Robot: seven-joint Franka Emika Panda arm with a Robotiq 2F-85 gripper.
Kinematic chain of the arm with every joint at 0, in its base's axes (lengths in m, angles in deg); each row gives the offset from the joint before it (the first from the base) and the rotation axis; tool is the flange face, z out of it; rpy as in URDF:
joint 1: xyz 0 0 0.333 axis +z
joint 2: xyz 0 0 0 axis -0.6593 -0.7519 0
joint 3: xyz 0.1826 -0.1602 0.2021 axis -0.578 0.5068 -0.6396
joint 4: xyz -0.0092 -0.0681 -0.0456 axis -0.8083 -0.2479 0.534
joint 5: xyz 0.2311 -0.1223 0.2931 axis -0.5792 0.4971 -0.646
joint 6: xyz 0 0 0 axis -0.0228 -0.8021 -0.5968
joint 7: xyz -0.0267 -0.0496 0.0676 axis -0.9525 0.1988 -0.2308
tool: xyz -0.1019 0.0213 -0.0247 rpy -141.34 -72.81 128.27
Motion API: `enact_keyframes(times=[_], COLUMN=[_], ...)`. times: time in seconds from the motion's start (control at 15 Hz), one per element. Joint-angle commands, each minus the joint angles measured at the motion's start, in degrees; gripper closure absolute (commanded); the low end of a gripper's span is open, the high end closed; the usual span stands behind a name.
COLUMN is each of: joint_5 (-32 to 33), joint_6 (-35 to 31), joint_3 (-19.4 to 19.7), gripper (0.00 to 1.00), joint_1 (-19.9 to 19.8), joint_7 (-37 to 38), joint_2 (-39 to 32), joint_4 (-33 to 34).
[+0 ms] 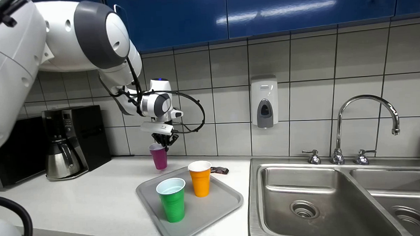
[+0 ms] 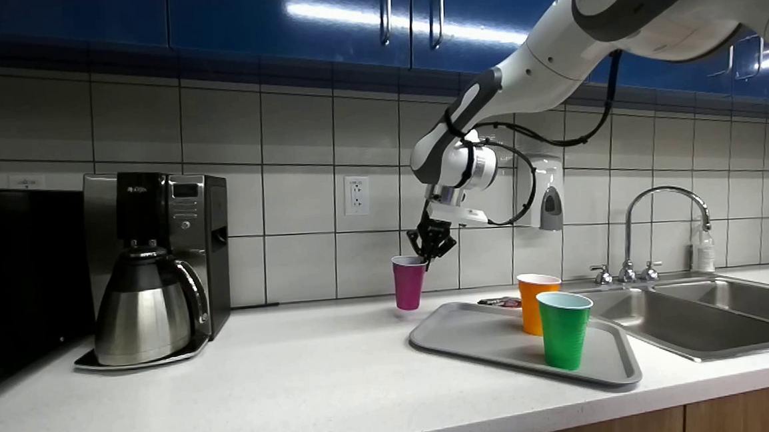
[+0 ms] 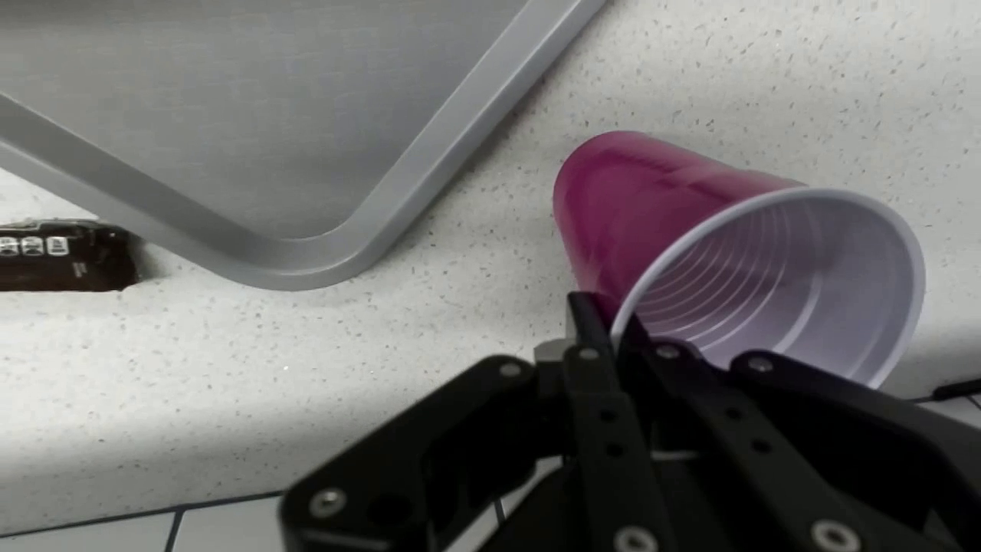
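Pinching the ribbed magenta cup (image 3: 667, 199) by its rim, we are holding our gripper (image 3: 613, 330) nearly closed. In the wrist view, a matte gray tray (image 3: 260, 138) is lying at the cup's ten o'clock, a glossy packet (image 3: 65, 268) at nine.

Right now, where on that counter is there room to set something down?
Broad bare counter lies between the coffee maker and the gray tray. Crowded: around the tray's back corner, with the pink cup in the jaws and a dark packet. The tray holds a green cup and an orange cup.
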Motion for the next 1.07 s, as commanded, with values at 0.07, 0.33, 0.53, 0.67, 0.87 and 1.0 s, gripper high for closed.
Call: enact_keyframes(times=[0.07,0.33,0.53,0.67,0.87,1.0], joint_5=[-2.4,-4.4,-5.5,-5.6,-5.4,-5.4], joint_6=[1.3,2.3,3.6,4.3,4.0,4.6], joint_3=[-3.1,-4.5,-5.0,-4.8,-4.6,-4.9], gripper=[0.99,0.99,0.99,0.99,0.99,0.99], joint_1=[-3.6,-6.4,-8.2,-8.8,-9.5,-9.8], joint_7=[-6.9,-13.4,-18.3,-20.7,-24.1,-26.5], joint_2=[4.8,6.9,8.3,9.1,10.3,11.0], joint_4=[-4.9,-7.6,-9.4,-10.3,-12.1,-13.1])
